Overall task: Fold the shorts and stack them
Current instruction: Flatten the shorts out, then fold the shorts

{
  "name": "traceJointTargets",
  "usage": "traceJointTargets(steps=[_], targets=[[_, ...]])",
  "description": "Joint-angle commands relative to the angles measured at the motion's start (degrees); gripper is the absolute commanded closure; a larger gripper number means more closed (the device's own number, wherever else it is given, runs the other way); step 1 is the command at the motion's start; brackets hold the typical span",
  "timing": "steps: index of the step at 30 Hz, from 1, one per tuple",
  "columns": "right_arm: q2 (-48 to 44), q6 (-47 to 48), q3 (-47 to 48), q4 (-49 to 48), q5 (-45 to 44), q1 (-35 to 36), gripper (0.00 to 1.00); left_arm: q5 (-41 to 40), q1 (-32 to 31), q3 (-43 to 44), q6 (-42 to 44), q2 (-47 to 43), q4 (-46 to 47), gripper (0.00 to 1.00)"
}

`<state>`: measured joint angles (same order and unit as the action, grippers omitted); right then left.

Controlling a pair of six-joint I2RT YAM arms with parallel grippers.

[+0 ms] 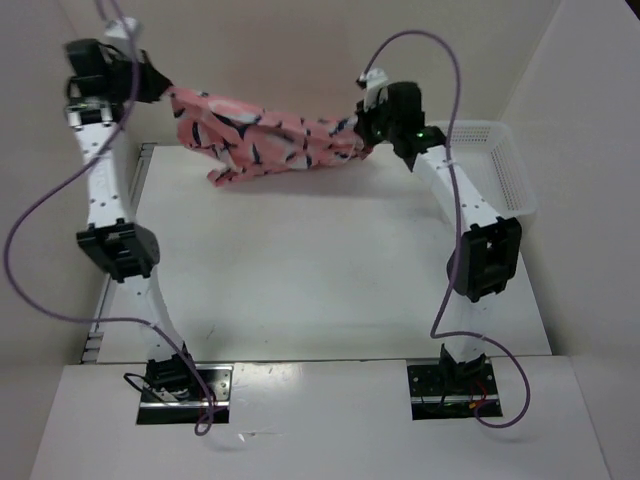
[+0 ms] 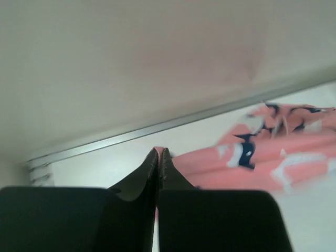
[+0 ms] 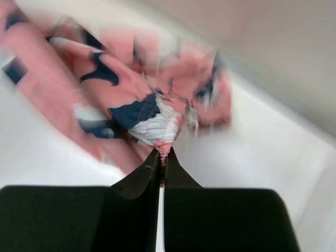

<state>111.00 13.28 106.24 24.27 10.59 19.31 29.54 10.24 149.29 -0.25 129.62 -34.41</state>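
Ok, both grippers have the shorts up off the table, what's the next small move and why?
Probably raise both arms together, pulling the shorts taut. The left gripper and right gripper each pinch an end, and the cloth sags bunched between them.

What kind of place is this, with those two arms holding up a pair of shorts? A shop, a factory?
Most likely a robot test bench in a lab, not a shop: two arms bolted to a white table, boxed in by plain walls, with loose purple cables and one white basket.
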Motion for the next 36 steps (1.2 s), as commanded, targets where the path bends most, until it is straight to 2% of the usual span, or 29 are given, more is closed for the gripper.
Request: traceJointTargets(steps=[1,3,5,9,10,11,13,17,21,24,26,27,28,30,32,33,34,36], targets=[[-8.24,-1.25,6.44,-1.16,-4.62,-3.67,1.0,-3.27,8.63,2.16,0.25,-16.11,-0.21,1.0],[-14.12,0.43,3.64,0.68,-1.64,-3.67,1.0,-1.07,11.54,-3.09,0.25,-22.7,-5.03,1.0],[-21.74,3.22,-3.99,2.79,1.78,-3.67,1.0,1.48,13.4,-8.11,0.25,-26.86,-11.86,1.0],[-34.25,6.58,-24.95,8.59,12.85,-3.67,1.0,5.35,13.4,-32.26,0.25,-42.56,-15.5,1.0],[-36.27,6.59,-28.33,9.12,14.36,-3.67,1.0,5.96,13.4,-41.71,0.25,-44.96,-16.29,1.0],[-39.95,7.46,-34.19,9.65,17.24,-3.67,1.0,6.49,13.4,-45.72,0.25,-48.9,-16.91,1.0],[-42.78,7.99,-38.89,11.41,19.72,-3.67,1.0,5.97,13.4,-56.32,0.25,-52.09,-18.75,1.0],[-48.32,11.58,-46.01,15.09,23.77,-3.67,1.0,4.22,13.4,-67.78,0.25,-57.81,-24.55,1.0],[-49.92,15.02,-48.48,20.19,27.98,-3.67,1.0,4.82,13.4,-72.64,0.25,-57.82,-32.36,1.0],[-49.39,13.46,-49.01,18.72,26.95,-3.67,1.0,6.4,13.4,-73.36,0.25,-55.89,-33.26,1.0],[-47.73,8.37,-48.06,10.74,25.02,-3.67,1.0,8.25,13.4,-73.36,0.25,-53.08,-30.91,1.0],[-44.76,2.51,-47.1,7.4,23.7,-3.67,1.0,8.86,13.4,-71.96,0.25,-51.68,-29.76,1.0],[-42.82,-0.33,-43.87,0.84,22.99,-3.67,1.0,9.39,13.4,-67.86,0.25,-48.27,-27.75,1.0],[-35.81,-6.82,-38.59,-4.47,20.98,-3.67,1.0,11.32,13.4,-60.3,0.25,-44.04,-26.5,1.0],[-30.69,-7.65,-26.83,-6.69,16.93,-3.67,1.0,11.85,13.4,-50.56,0.25,-38.15,-23.97,1.0],[-28.32,-7.65,-22.52,-7.3,15.35,-3.67,1.0,11.86,13.4,-40.59,0.25,-35.78,-22.38,1.0],[-23.86,-7.65,-13.78,-7.31,12.29,-3.67,1.0,11.33,13.4,-36.4,0.25,-35.76,-20.28,1.0],[-20.4,-7.65,-2.33,-7.31,9.38,-3.67,1.0,9.76,13.4,-28.66,0.25,-36.45,-11.76,1.0]])
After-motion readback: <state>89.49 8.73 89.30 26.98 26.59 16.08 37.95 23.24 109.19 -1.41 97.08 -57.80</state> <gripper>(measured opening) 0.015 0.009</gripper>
